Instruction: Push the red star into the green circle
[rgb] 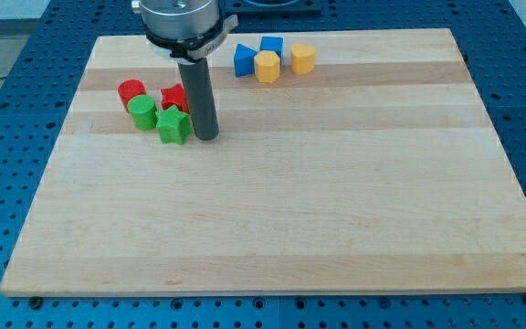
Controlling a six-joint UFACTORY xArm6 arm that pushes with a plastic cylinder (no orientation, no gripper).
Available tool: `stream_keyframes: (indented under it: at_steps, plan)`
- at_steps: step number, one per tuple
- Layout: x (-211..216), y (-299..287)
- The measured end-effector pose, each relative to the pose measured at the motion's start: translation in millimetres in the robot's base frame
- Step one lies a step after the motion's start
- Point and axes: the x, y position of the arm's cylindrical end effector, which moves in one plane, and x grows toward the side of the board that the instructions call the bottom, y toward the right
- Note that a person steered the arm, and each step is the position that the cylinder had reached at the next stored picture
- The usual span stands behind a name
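The red star (173, 97) lies at the view's upper left, partly hidden by the rod. The green circle (141, 112) sits just left of it, touching or nearly touching. A red circle (131, 91) is above the green circle. A green star (173, 125) lies below the red star. My tip (206, 136) rests on the board just right of the green star and below-right of the red star, close against both.
A blue block (243, 60), another blue block (272, 47), a yellow hexagon (267, 67) and a yellow block (303, 58) cluster near the view's top centre. The wooden board (336, 201) lies on a blue perforated table.
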Motion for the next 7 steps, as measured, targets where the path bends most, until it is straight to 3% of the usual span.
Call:
stream_keyframes:
  at_steps: [1,3,7]
  plan:
    - [18,0]
    - [-37,8]
    - [-66,5]
